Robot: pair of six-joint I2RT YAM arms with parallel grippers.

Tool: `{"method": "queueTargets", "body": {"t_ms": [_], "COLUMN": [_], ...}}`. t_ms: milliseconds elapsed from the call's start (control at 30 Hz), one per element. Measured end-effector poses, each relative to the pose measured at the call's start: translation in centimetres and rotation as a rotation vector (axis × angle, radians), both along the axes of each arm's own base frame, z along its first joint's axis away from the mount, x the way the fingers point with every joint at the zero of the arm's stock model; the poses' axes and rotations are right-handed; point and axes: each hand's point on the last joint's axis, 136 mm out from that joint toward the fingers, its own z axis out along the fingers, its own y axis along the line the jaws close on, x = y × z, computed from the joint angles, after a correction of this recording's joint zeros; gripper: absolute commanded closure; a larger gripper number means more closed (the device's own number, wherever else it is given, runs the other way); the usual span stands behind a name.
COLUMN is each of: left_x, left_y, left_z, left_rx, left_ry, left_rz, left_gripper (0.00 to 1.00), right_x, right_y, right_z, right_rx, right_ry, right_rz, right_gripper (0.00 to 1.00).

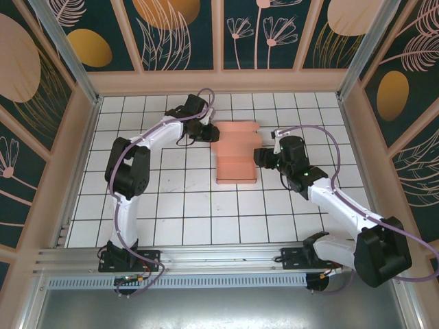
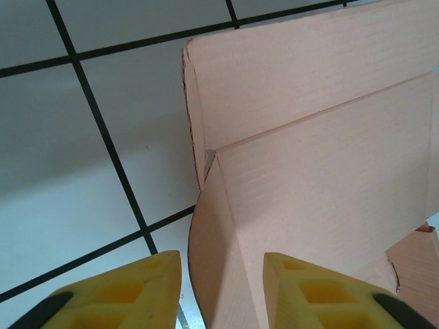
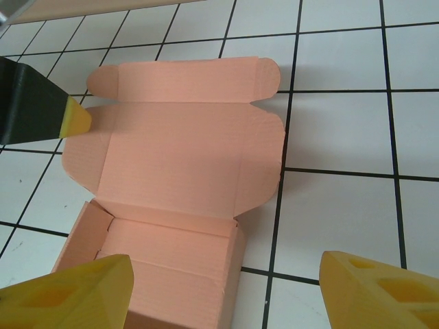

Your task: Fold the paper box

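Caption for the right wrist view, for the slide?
Open right gripper faces the half-folded paper box, lid flat on the tiles, left gripper's fingertip at the lid's edge.

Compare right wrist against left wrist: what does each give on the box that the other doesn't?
Right wrist: most of the paper box, tray walls up, lid open flat with rounded side flaps, the other arm's yellow fingertip at one lid side flap, and the right gripper open wide at the tray end. Left wrist: close-up of one flap's curved edge and a crease, that edge running between the open fingers of the left gripper. Both: pink card on the white tiled table.
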Motion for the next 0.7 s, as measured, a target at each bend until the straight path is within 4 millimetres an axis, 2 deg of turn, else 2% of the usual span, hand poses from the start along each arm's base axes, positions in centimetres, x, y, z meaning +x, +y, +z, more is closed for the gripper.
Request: {"method": "queueTargets", "body": {"t_ms": [100,333,500,700], "left_x": [-0.1,0.1,0.3,-1.3], "left_y": [-0.2,-0.3,-0.3,0.7], "left_z": [-0.7,-0.8,0.1,1.3], "left_rx": [-0.005,-0.01,-0.029,-0.041], "left_ry": [0.016,0.012,-0.045,-0.12], "left_rz": [-0.006,-0.006,-0.01,-0.02], "left_gripper": [0.68,0.89,0.89,0.95], "right_x": [0.0,-0.1,0.3,2.0], "right_y": [0.0,-0.1,-0.1,-1.8], "right_z": [0.0,0.1,1.7,4.3], "right_rx": [0.0,-0.009,-0.007,-0.031], "right_ry": [0.0,0.018,0.0,-0.026], "right_rz": [0.0,-0.001,-0.011,-0.044], "right_gripper": [0.28,0.28,0.28,0.28]}}
